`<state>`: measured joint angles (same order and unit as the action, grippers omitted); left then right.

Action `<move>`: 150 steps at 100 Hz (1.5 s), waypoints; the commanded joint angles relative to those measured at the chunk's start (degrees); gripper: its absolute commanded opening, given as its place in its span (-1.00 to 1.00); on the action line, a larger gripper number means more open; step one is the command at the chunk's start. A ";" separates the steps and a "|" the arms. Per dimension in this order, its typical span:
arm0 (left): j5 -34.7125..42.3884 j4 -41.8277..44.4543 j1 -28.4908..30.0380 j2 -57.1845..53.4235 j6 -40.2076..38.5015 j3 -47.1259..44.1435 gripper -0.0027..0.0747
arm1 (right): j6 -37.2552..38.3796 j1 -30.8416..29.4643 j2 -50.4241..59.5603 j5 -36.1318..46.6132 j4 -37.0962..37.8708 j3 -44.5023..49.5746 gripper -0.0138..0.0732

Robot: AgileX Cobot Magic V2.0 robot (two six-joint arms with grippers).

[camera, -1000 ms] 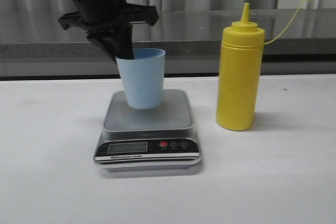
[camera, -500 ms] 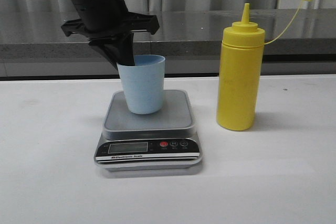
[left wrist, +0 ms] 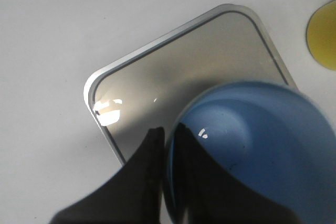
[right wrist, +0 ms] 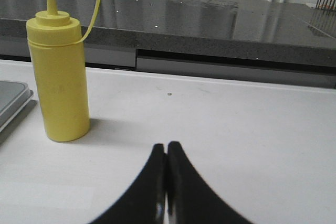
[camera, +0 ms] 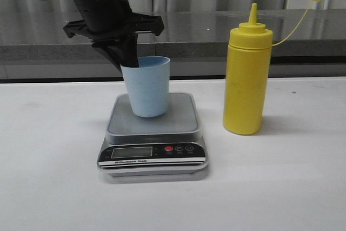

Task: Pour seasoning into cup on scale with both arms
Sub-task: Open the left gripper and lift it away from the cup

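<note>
- Left gripper (camera: 130, 60) pinches the cup (camera: 145, 86) by its rim; the cup rests on the scale (camera: 153, 133), centre-left of frame.
- Right gripper (right wrist: 167, 153) has its jaws pressed together; the upright bottle (right wrist: 59, 77) stands at upper left of its view, well apart, so this arm is judged the one to fetch it.

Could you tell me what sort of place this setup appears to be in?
Probably a lab mock-up of a kitchen: a white table before a dark stone counter, with a digital scale, squeeze bottle and cup.
</note>
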<state>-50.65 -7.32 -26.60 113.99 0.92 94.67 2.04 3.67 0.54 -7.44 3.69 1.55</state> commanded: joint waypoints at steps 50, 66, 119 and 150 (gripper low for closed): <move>1.39 -1.36 -0.48 -4.12 -0.21 1.38 0.36 | -0.19 -0.34 1.18 4.79 0.13 -1.17 -0.84; 3.46 -1.36 -0.14 -7.66 -0.21 1.38 0.36 | -0.19 -0.34 1.18 4.79 0.13 -1.17 -0.84; 13.83 -0.74 12.69 -25.74 -0.21 -4.22 0.35 | -0.19 -0.34 1.18 4.79 0.13 -1.17 -0.84; 32.77 0.72 17.44 -43.51 -0.21 -28.05 0.35 | -0.19 -0.34 1.18 4.79 0.13 -1.17 -0.84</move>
<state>-28.04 -6.35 -9.48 76.95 0.92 70.92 2.04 3.67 0.54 -7.44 3.69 1.55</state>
